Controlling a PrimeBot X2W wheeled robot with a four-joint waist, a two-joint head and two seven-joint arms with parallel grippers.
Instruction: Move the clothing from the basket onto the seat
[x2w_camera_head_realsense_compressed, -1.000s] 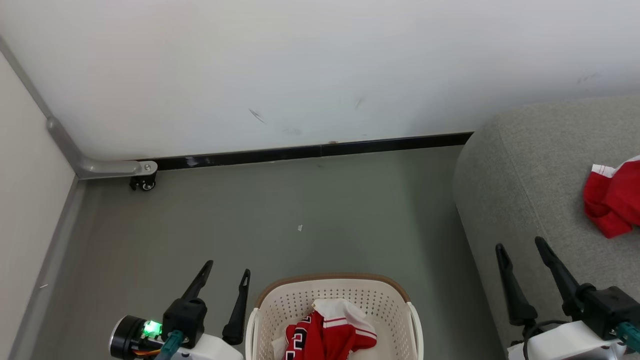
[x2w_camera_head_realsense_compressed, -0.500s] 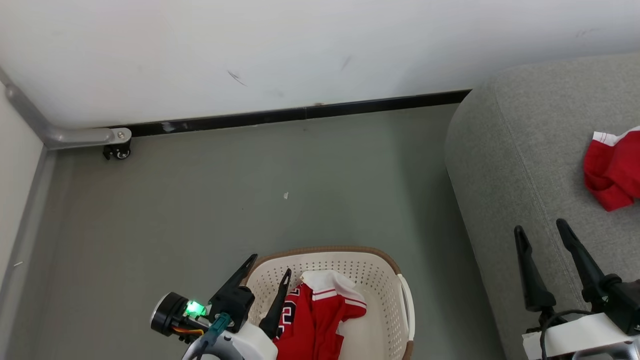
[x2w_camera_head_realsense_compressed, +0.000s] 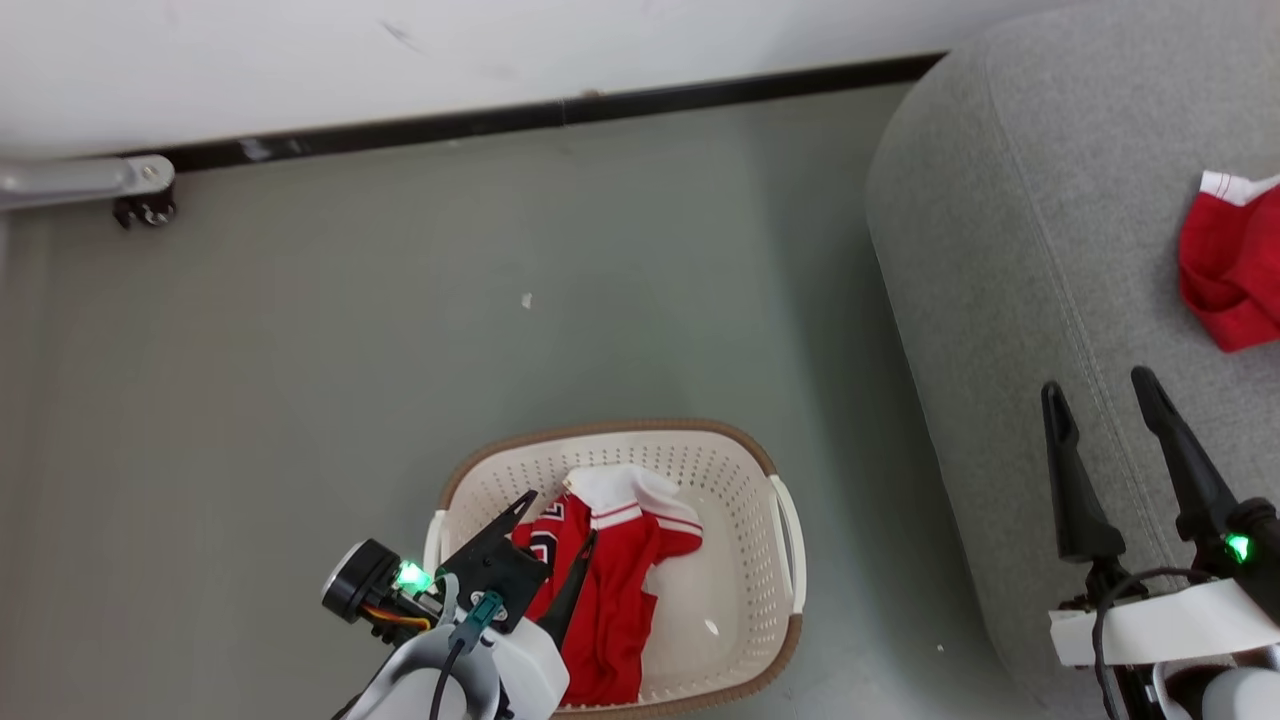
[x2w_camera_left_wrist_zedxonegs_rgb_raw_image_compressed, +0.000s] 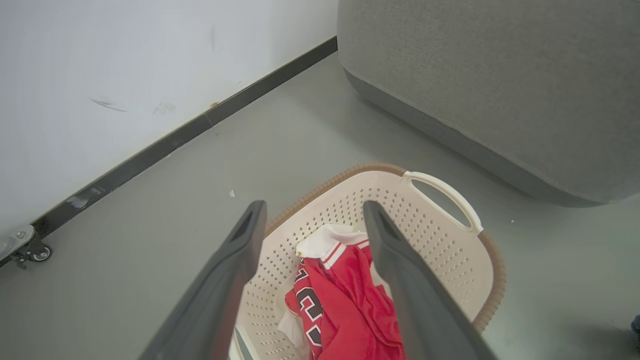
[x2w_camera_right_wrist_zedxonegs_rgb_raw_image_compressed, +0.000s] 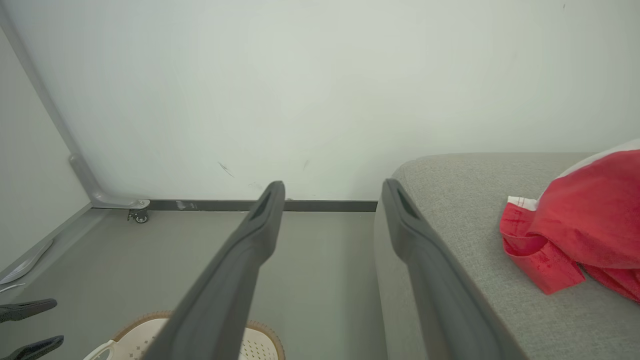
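In the basket (x2w_camera_head_realsense_compressed: 790, 545): red clothing (x2w_camera_head_realsense_compressed: 610, 600), crumpled toward the left half, white sleeve with striped trim uppermost, black-and-white lettering partly showing. Right half of the basket bare, smooth bottom in plain sight. Stands upright on the grey floor (x2w_camera_head_realsense_compressed: 300, 400), just beside the seat (x2w_camera_head_realsense_compressed: 1000, 250) yet not touching it.

Over the near-left part of the basket: left pincer (x2w_camera_head_realsense_compressed: 558, 520), fingers spread wide, gripping nothing, tips aimed down at the clothing. Seen from the left wrist, lies below and between the two fingers, with the brown rim (x2w_camera_left_wrist_zedxonegs_rgb_raw_image_compressed: 320, 187) and one white handle (x2w_camera_left_wrist_zedxonegs_rgb_raw_image_compressed: 445, 192) beyond. Cannot tell from any view whether a fingertip brushes the cloth.

Over the near edge of the seat: right pincer (x2w_camera_head_realsense_compressed: 1095, 385), likewise spread wide and empty, fingers pointing away from the robot. Farther back on the seat, to the right of those fingers: one more red garment (x2w_camera_head_realsense_compressed: 1230, 270) with a white striped hem, bunched up, lying apart from the pincer.

Beyond the basket: floor with a small pale scrap (x2w_camera_head_realsense_compressed: 526, 299), then a black baseboard (x2w_camera_head_realsense_compressed: 500, 118) under a white wall (x2w_camera_head_realsense_compressed: 600, 40). At far left, a grey metal bar (x2w_camera_head_realsense_compressed: 70, 180) ending in a small caster (x2w_camera_head_realsense_compressed: 145, 212).
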